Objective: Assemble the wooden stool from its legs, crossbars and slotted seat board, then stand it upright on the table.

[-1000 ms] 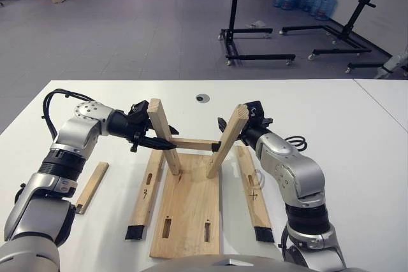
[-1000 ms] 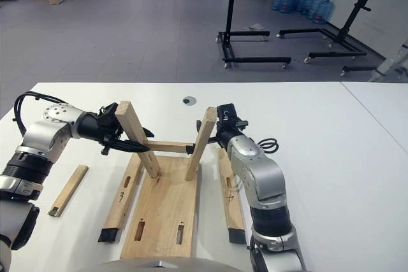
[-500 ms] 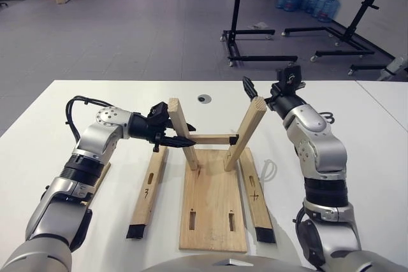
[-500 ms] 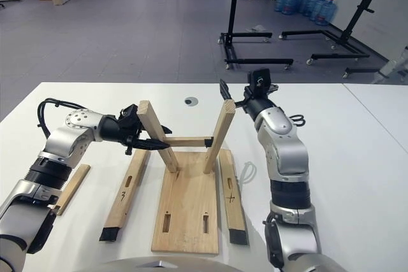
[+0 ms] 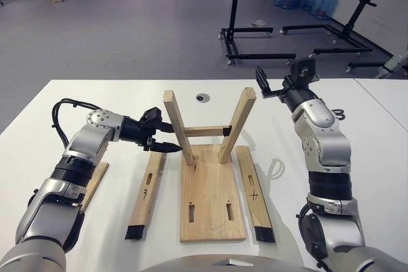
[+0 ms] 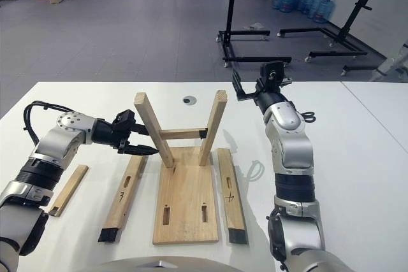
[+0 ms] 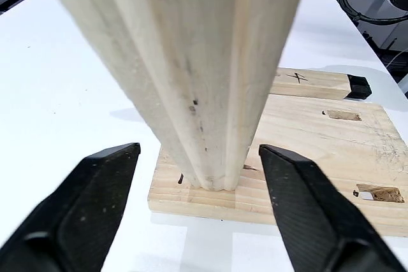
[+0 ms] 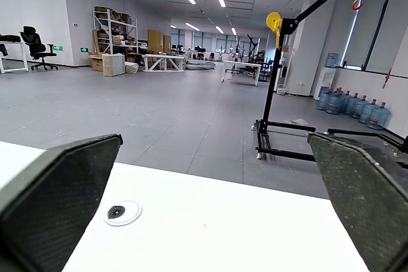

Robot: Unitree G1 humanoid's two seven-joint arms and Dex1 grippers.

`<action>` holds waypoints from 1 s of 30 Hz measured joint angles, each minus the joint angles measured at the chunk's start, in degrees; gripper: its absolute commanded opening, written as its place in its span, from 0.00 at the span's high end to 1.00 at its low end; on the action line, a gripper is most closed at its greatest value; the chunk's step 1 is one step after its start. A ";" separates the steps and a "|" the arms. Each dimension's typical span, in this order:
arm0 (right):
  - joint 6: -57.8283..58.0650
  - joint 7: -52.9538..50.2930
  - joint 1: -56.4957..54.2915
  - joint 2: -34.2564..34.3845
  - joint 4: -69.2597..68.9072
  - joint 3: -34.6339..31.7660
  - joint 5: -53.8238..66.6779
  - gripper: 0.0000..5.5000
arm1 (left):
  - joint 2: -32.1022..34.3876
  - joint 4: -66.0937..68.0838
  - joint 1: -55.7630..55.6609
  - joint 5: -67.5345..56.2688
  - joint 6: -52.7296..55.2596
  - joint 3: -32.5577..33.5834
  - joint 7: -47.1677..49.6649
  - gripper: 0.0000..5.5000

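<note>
The slotted seat board [image 5: 212,205] lies flat on the white table. Two legs stand in its far slots, the left leg [image 5: 178,127] and the right leg [image 5: 236,125], joined by a crossbar [image 5: 204,132]. My left gripper [image 5: 169,139] is open just left of the left leg. In the left wrist view its fingers [image 7: 95,189] stand apart on either side of that leg [image 7: 191,62] without touching it. My right gripper [image 5: 268,86] hangs open above and to the right of the right leg's top, holding nothing.
Two loose legs lie flat beside the board, one on the left [image 5: 148,192] and one on the right [image 5: 254,192]. A short crossbar [image 5: 94,183] rests at the far left. The shadow of my right arm's cable and a round grommet [image 5: 203,98] are on the table.
My right gripper has left the right leg and risen up and to the right. My left gripper has drawn back leftward off the left leg. The head camera has not shifted.
</note>
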 measured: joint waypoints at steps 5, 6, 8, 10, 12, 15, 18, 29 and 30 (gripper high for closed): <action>0.00 -0.48 0.02 -0.18 -0.41 -1.28 0.33 0.02 | 8.79 -7.91 2.05 -0.66 1.62 5.82 -3.07 0.27; 0.00 -0.75 0.05 -0.38 -0.60 -1.89 0.40 0.02 | 11.49 -9.55 3.56 -1.05 1.39 7.52 -4.01 0.27; 0.01 -1.21 0.37 -0.70 -2.32 -2.59 0.72 0.02 | 15.28 -13.60 9.50 -1.55 1.57 14.65 -0.76 0.27; 0.10 -1.71 1.18 -0.79 -3.54 -2.91 1.08 0.02 | 16.40 -17.11 16.51 -1.46 2.78 22.26 5.15 0.27; 0.76 -2.34 3.77 -0.82 -6.04 -3.40 1.09 0.02 | 15.52 -24.79 29.07 -2.45 4.98 30.85 10.32 0.27; 1.32 -2.43 7.05 -0.72 -9.37 -3.09 1.32 0.02 | 8.20 -33.31 39.82 -3.56 13.05 37.61 22.77 0.27; 2.44 -0.89 9.23 -0.87 -13.05 -2.38 2.40 0.02 | -2.04 -42.90 53.12 -3.75 21.20 41.85 35.21 0.27; 5.18 4.12 9.69 -0.07 -19.05 1.28 9.18 0.02 | -4.13 -37.03 64.93 2.60 15.72 39.56 41.32 0.36; 5.58 4.06 9.69 -0.09 -19.05 1.03 9.71 0.02 | -4.14 -36.93 65.16 2.59 15.11 38.81 41.26 0.39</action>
